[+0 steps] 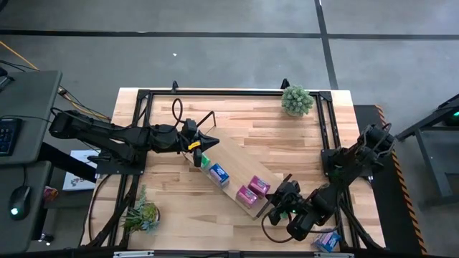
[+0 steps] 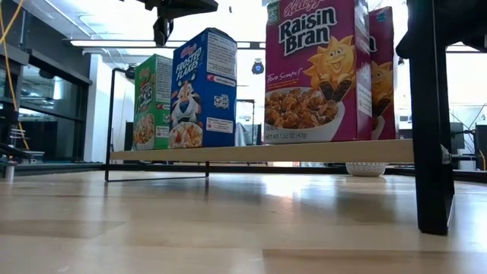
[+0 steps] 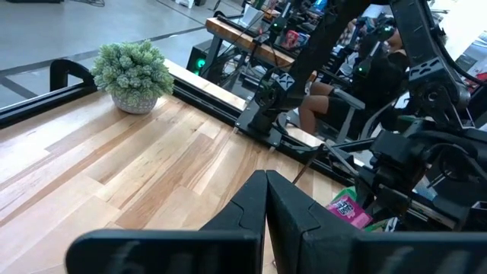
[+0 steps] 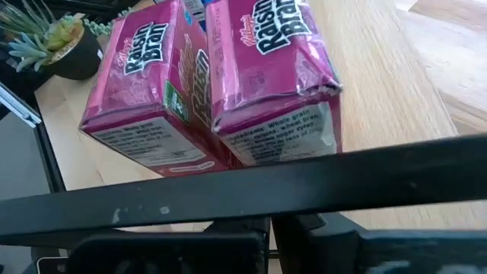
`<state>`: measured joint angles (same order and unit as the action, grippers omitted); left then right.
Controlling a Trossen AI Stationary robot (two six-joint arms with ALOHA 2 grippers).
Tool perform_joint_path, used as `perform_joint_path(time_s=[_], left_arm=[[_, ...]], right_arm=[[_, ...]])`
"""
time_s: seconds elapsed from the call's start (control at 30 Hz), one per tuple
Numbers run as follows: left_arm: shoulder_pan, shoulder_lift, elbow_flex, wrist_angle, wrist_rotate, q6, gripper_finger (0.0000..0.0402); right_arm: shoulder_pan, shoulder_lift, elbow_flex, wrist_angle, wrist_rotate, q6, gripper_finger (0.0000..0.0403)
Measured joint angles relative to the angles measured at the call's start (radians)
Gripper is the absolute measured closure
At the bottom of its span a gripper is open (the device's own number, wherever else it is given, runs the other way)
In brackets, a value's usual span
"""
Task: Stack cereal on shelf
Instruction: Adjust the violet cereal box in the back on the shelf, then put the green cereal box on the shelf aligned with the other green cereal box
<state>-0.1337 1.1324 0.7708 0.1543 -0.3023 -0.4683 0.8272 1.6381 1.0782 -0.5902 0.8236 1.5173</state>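
I can't tell either arm's jaws; the shelf's black end frame (image 4: 243, 190) crosses my view of two pink boxes (image 4: 221, 84)

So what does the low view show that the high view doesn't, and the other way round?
Only the low view shows the box fronts: a green box, Frosted Flakes and Raisin Bran standing upright. Only the high view shows a blue box off the shelf. Both show the shelf holding boxes.
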Motion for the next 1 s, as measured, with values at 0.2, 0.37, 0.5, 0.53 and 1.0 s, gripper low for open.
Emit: perform_joint_path(time_s=[0.2,0.37,0.5,0.53,1.0], left_arm=[[0.000,0.000,0.000,0.000,0.000,0.000,0.0401],[0.000,0.000,0.000,0.000,0.000,0.000,0.0401],[0.000,0.000,0.000,0.000,0.000,0.001,0.0401],[0.000,0.000,0.000,0.000,0.000,0.001,0.0401],[0.000,0.000,0.000,0.000,0.000,0.001,0.0401]], right_arm=[[0.000,-0.002,0.000,-0.008,0.018,-0.007,0.0403],[-0.012,-0.001,0.000,-0.001,0.029,-0.021,0.0403],[-0.027,-0.001,0.000,0.032,0.039,-0.058,0.0403],[-0.031,-0.001,0.000,0.039,0.036,-0.064,0.0403],[-0.022,-0.042,0.000,-0.009,-0.178,-0.132,0.0403]])
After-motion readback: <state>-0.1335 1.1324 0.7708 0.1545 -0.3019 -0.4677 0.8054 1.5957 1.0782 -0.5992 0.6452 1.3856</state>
